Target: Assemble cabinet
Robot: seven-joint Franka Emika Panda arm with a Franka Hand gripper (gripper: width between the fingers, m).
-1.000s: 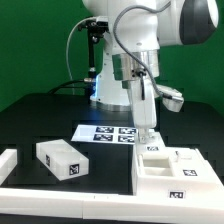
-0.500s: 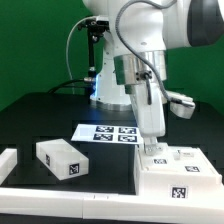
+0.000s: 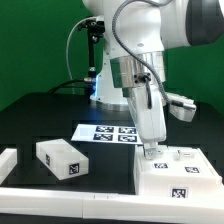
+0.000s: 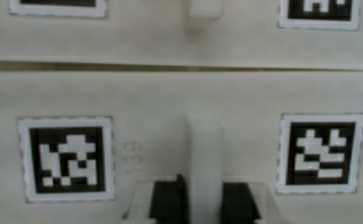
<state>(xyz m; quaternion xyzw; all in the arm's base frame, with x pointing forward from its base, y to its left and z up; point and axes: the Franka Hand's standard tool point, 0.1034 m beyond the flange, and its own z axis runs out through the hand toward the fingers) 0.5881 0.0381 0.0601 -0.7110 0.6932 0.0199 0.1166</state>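
**Inspector:** Markings first. Is anything legible?

**Onlooker:** Square black-and-white marker tags, one with a faint raised number beside it. In the wrist view the cabinet [image 4: 160,100] carries a pair of them, with one tag [image 4: 68,155] on each side of the gripper [image 4: 204,208]. The cut-off edges of two more show beyond a seam farther from the fingers. The patterns are blurred, and I can make out no letters or maker's name.

**Inspector:** Where is the cabinet?

**Onlooker:** Directly under the gripper [image 3: 150,152], on the black table [image 3: 40,118]. In the exterior view the arm stands upright over the cabinet [image 3: 175,182], and the fingers meet its top face.

**Inspector:** State of the gripper?

**Onlooker:** The wrist view shows two dark fingertips [image 4: 167,205] a narrow gap apart. A white upright ridge [image 4: 203,150] of the cabinet stands between them. They sit close against its flanks, but I cannot tell whether they actually press on it. In the exterior view the finger ends are too small to judge.

**Inspector:** What does the exterior view add?

**Onlooker:** The surroundings.
- A loose white block [image 3: 58,158], tagged on its end, lies well apart from the gripper on the exterior view's left.
- The marker board [image 3: 105,132] lies flat just behind the gripper.
- A long white rail [image 3: 60,197] runs along the table's near edge, in front of the gripper.
- The cabinet shows further tags on its top and front face.
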